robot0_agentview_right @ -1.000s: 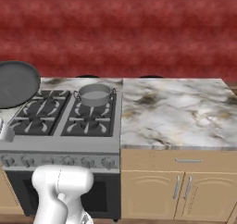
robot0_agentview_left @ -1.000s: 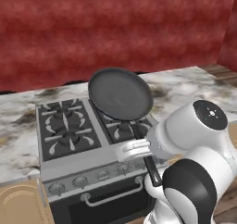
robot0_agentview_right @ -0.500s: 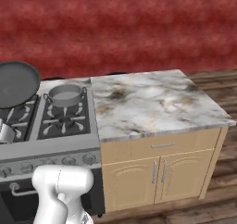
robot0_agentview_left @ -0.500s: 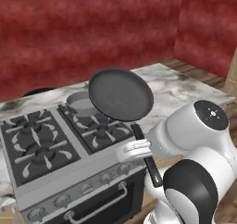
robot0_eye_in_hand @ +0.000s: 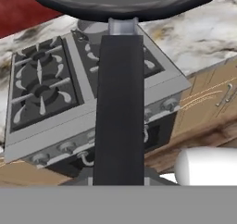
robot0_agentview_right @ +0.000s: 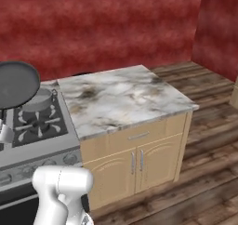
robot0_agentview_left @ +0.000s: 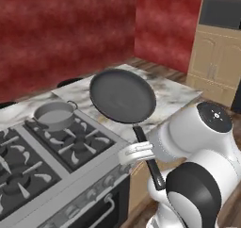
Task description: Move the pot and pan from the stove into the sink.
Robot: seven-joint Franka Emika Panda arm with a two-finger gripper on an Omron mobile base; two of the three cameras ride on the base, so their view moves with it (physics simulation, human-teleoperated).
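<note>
The dark pan (robot0_agentview_left: 122, 95) hangs tilted in the air over the stove's right edge, with my gripper (robot0_agentview_left: 138, 151) shut on its long black handle (robot0_eye_in_hand: 119, 107). In the right base view the pan (robot0_agentview_right: 16, 84) sits at the left edge. The grey pot (robot0_agentview_left: 54, 115) stands on the back right burner of the stove (robot0_agentview_left: 42, 166), to the left of and below the pan. The pot (robot0_agentview_right: 39, 101) shows partly behind the pan in the right base view. The sink is out of view.
A marbled white counter (robot0_agentview_right: 121, 98) adjoins the stove on its right, over wooden cabinet doors (robot0_agentview_right: 139, 163). Behind runs a red wall (robot0_agentview_left: 70, 34). Tall wooden cabinets (robot0_agentview_left: 216, 57) stand far right, with wood floor (robot0_agentview_right: 204, 126) beyond the counter's end.
The whole scene has slid left in both base views, so the camera has moved. The counter's end and the floor have come into sight. The pan stays held in the same grip.
</note>
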